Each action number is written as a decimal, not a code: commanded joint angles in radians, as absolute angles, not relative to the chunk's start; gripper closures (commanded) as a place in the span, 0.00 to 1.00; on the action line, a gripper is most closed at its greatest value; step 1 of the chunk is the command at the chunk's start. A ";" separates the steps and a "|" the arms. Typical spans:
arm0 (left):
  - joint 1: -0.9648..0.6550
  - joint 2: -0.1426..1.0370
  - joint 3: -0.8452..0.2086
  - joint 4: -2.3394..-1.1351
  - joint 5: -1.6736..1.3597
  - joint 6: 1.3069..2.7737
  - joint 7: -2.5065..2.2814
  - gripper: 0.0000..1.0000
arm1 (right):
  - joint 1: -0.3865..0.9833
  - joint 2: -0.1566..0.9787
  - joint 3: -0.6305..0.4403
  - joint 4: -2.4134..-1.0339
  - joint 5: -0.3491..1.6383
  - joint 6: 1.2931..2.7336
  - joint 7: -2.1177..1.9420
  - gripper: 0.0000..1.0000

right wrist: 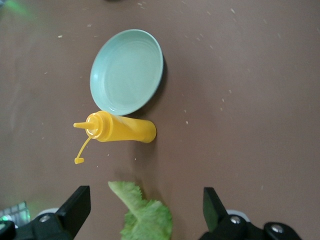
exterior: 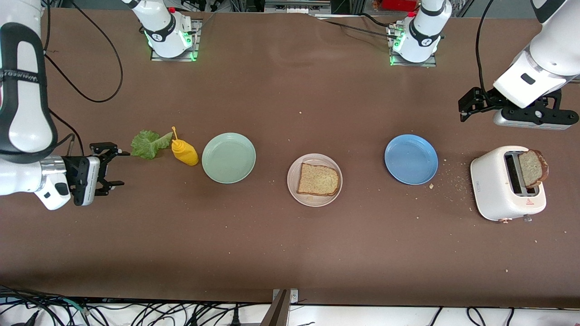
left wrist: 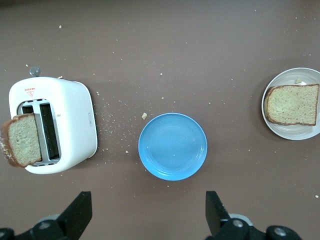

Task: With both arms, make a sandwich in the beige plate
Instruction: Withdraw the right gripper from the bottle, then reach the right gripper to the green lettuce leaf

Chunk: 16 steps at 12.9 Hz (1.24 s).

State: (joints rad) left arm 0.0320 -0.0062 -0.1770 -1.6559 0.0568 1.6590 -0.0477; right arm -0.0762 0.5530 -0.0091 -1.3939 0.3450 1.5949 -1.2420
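Both sets of jaws stand released. The right gripper (exterior: 110, 166) hovers by the lettuce leaf (exterior: 146, 144), limp and tearable; pinch its thick rib. The left gripper (exterior: 469, 105) hangs above the toaster (exterior: 498, 190), whose bread slice (exterior: 532, 168) is light and crumbly; take its raised edge. Two slices, one on the beige plate (exterior: 314, 180); three plates.
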 commanded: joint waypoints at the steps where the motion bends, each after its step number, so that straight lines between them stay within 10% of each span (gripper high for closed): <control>1: 0.029 0.002 -0.176 -1.637 0.040 1.654 -0.051 0.00 | -0.034 0.422 -0.006 -1.566 0.212 1.695 -0.955 0.00; 16: 0.031 0.002 -0.176 -1.637 0.038 1.654 -0.049 0.00 | 0.054 0.359 -0.008 -2.115 -0.066 2.245 0.117 0.00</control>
